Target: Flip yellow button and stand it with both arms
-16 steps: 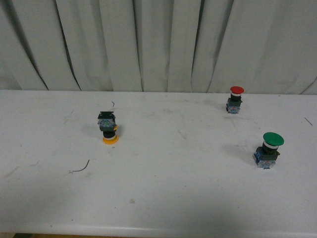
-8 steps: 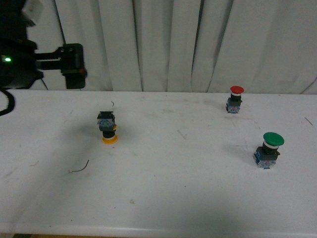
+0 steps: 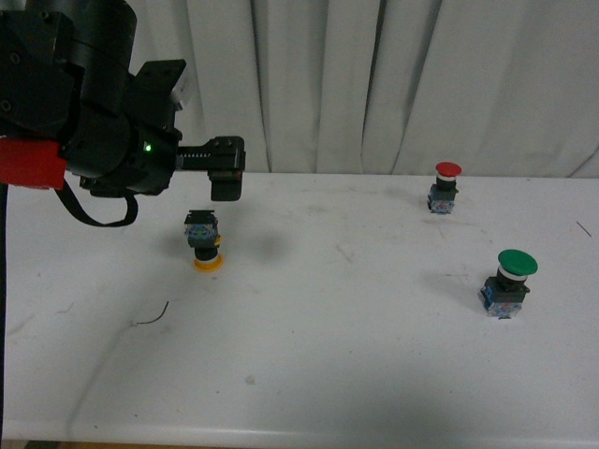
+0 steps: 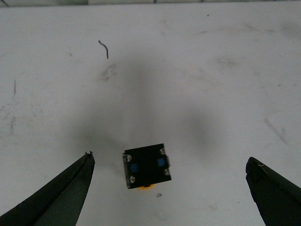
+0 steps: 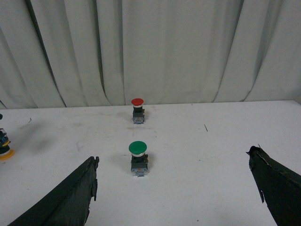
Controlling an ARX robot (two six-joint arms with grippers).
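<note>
Our left gripper (image 3: 227, 174) has swung in over the last second and hovers wide open just above the yellow button (image 3: 204, 242), which sits cap-down on the white table (image 3: 374, 337), so the flip grasp seems next. Our right gripper (image 5: 172, 159) is open, well apart.

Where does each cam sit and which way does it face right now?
Front: on the body, looking across the table toward the curtain; the left arm and left gripper show above the yellow button.
Left wrist: looks straight down on the yellow button, which is cap-down; both open fingers flank it.
Right wrist: low and level, facing the curtain; the open right gripper frames the green button and red button.
Shared: all three show the yellow button; front and right wrist also share red and green.
</note>
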